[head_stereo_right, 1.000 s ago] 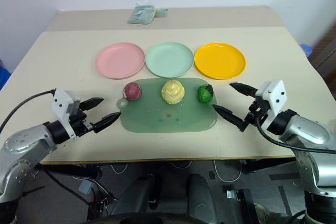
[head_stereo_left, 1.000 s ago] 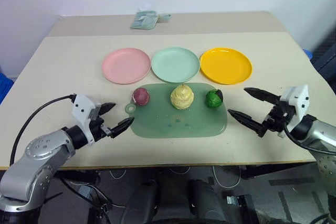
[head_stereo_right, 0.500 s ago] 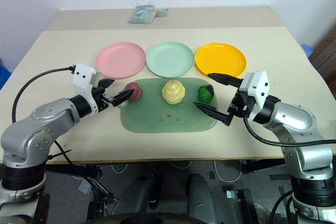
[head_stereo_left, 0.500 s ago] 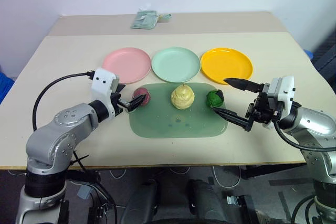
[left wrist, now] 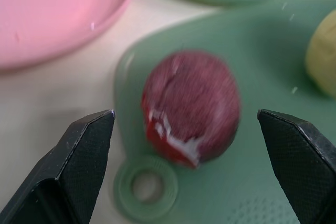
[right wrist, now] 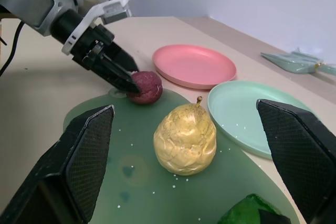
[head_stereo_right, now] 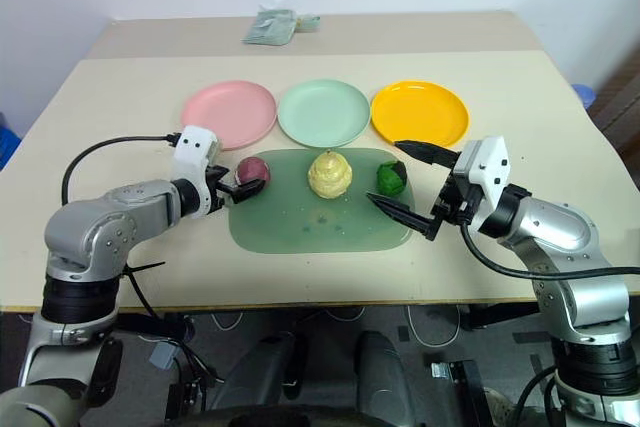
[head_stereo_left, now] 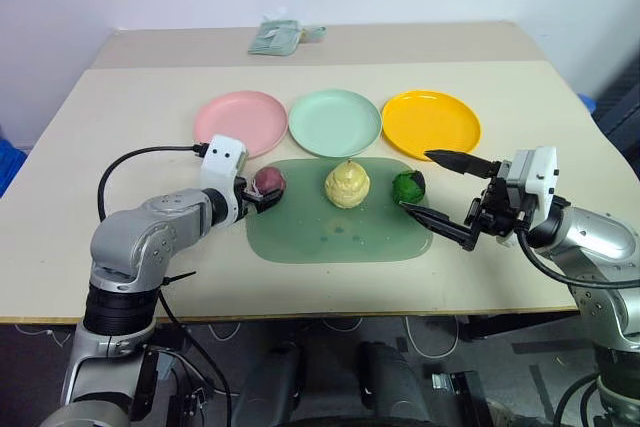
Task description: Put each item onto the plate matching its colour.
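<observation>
**Left gripper brackets the red ball on the mat**

The left gripper is spread wide, nothing in it, with a finger standing off each side of the red ball; neither finger touches it. The ball sits at the mat's left end, just above the ring tab, near the pink plate. The pear stands mid-mat and the green lump at the mat's right end, close to the right gripper, which hangs with its jaws wide apart and empty, one finger above the mat edge and one level with the lump.

Handling, as a judgement: all three look like small hollow toy foods, light and fairly stiff, with a dull skin that should not be slippery (the ball shows a pale scuffed or torn patch low on one side, so it may give a little there). The ball wants a pinch across its widest part, straight through the middle; a squeeze off-centre could make it roll along the smooth mat.

Orientation: the ball is near round, with no long axis I can make out, so any approach angle serves. The pear's long axis is upright, stem on top, broad base down; grip it across the belly, not the narrow top. The lump is irregular and its axis cannot be told.

The mint plate and the yellow plate lie bare beyond the mat.
</observation>
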Tool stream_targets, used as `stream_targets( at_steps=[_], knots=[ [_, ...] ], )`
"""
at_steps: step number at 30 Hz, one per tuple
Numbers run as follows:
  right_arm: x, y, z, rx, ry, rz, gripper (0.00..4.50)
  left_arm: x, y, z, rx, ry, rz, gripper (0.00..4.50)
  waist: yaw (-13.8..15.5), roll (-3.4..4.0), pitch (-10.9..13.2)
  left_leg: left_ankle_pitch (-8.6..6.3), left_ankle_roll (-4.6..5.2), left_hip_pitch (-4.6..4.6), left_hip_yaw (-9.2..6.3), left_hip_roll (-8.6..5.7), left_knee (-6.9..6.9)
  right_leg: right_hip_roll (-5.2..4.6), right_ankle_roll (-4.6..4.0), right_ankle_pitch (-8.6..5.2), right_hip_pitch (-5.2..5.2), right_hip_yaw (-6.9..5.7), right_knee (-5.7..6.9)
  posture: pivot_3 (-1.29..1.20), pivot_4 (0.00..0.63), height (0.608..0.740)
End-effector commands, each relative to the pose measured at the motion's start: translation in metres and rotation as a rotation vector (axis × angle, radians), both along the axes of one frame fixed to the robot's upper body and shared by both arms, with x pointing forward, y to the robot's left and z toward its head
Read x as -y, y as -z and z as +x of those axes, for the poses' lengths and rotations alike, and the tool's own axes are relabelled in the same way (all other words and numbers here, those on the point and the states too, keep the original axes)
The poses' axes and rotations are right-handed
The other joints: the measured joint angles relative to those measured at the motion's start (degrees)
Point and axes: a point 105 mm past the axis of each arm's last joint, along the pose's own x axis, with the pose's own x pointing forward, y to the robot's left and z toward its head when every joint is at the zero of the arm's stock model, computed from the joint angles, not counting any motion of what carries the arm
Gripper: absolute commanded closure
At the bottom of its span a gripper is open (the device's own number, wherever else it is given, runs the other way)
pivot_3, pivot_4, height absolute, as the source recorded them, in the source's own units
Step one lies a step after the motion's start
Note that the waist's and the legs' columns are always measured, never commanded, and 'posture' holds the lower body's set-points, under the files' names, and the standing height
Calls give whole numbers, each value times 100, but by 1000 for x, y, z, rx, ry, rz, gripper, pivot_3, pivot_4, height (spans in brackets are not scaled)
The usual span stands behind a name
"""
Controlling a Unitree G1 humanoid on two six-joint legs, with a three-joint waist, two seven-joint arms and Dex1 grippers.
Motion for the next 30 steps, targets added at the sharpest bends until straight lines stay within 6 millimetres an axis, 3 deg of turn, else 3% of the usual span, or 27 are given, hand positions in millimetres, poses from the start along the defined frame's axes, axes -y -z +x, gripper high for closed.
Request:
stream_targets(
  at_steps=[1,3,6,8,13,16,20,26,30],
  knots=[
    [0,-14,-7,78,3,-1,12,9,-11,7,52,10,6,265,7,0,0,0,0,-1,0,0,1,0,0,0,0,0,0,0,150,740],
    [1,-14,-7,78,9,-2,0,11,-12,8,57,8,11,885,1,0,0,0,0,-2,-1,0,3,0,0,0,0,0,0,0,150,740],
    [3,-14,-8,77,16,-3,0,13,-15,10,73,2,6,2312,-10,0,0,0,0,-2,-1,0,2,0,0,0,0,0,0,0,150,740],
    [3,-14,-8,77,21,-4,0,13,-17,11,80,-1,8,2824,-10,0,0,0,0,-2,-1,1,1,1,0,0,-2,0,1,0,150,740],
    [4,-14,-7,76,26,-5,0,9,-29,15,133,-40,-11,2824,1,0,0,0,0,-2,0,0,2,0,0,0,-2,0,1,0,150,740],
    [4,-14,-6,79,28,-5,0,-1,-44,28,196,-125,-45,2824,9,-1,0,0,0,-5,-1,0,7,0,1,1,-2,0,1,0,150,740],
    [4,-19,2,103,56,11,0,-33,-63,66,292,-327,-63,2824,5,-1,0,0,-1,-8,-3,0,18,2,3,4,-1,-3,4,0,150,740],
    [1,-20,6,115,64,22,0,-41,-64,111,340,-448,-80,2824,17,-4,1,-1,1,-13,-2,-3,25,3,12,10,-1,-5,2,0,150,740],
    [-2,-20,7,123,71,29,0,-39,-55,131,344,-481,-78,2824,12,-6,2,-3,4,-23,-2,-6,45,2,23,18,-2,-7,1,0,150,740]
  ],
)
